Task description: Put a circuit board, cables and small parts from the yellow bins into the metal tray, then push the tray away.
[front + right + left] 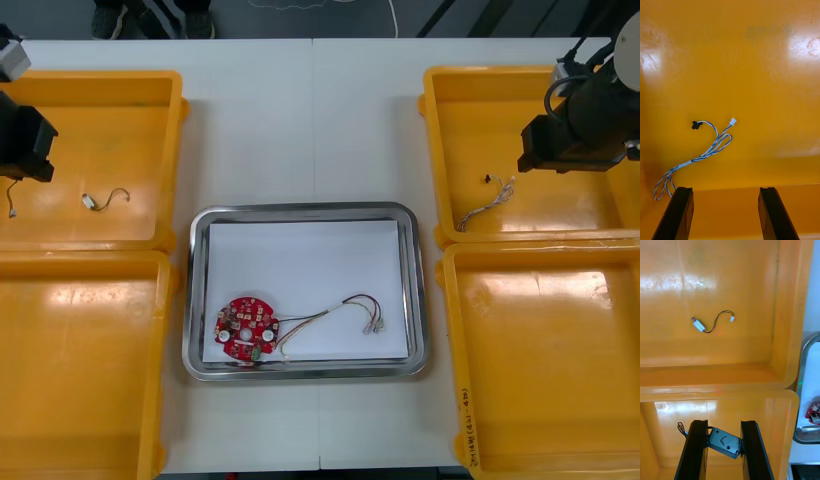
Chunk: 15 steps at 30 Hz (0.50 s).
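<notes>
— Starting nearest on the worktop (315, 420): what of the metal tray (196, 300)?

— White inside, set between the yellow bins (80, 360). Holding a round red circuit board (248, 328) by its near left corner, with a red and yellow cable (355, 300) reaching from the board's edge toward the right.

— And farther out, on the left?

— Hanging over the left-hand bins, left gripper (724, 425), fingers (696, 446) clamped on a small metal part (725, 442) tilted between them, thin black wire (680, 428) sticking out past one finger. Beyond, on the floor of the far left bin (752, 296), a second small metal part (698, 325) with a black cable (717, 320).

— Right side?

— Above the far right bin (437, 160), right gripper (725, 191), fingers (677, 213) standing apart, bare bin floor between them. Past them on that floor, a twisted blue and white cable (711, 146), loosely curled.
</notes>
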Motion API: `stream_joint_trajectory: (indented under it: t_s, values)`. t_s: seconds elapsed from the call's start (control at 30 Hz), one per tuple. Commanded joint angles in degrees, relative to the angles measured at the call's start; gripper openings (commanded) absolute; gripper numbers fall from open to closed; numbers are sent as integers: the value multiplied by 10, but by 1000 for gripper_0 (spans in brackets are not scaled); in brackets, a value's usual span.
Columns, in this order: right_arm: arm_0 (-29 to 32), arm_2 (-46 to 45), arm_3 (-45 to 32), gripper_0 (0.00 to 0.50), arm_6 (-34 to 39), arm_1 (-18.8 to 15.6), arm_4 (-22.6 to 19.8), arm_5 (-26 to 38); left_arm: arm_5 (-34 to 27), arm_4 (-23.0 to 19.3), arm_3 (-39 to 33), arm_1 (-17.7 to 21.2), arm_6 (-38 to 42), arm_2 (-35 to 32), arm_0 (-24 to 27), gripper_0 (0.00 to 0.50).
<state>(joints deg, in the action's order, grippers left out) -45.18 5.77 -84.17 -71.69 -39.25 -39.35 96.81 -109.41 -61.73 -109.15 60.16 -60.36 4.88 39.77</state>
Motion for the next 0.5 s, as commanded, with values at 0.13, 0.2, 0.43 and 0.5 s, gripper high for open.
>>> stream_joint_trajectory:
  t_s: [0.13, 0.2, 0.43, 0.5]
  values:
    - [-22, -17, 12, 500, 117, 23, 9, -24, -6, 18, -88, -51, 135, -13, -2, 0]
    - [-22, -17, 20, 500, 139, 27, 8, -31, -6, 29, -104, -65, 150, -1, -1, 0]
    - [-22, -16, 42, 500, 219, 37, 8, -45, -6, 89, -125, -145, 176, 49, 18, 0]
    - [-22, -16, 47, 500, 233, 40, 7, -48, -6, 106, -125, -164, 178, 61, 23, 0]
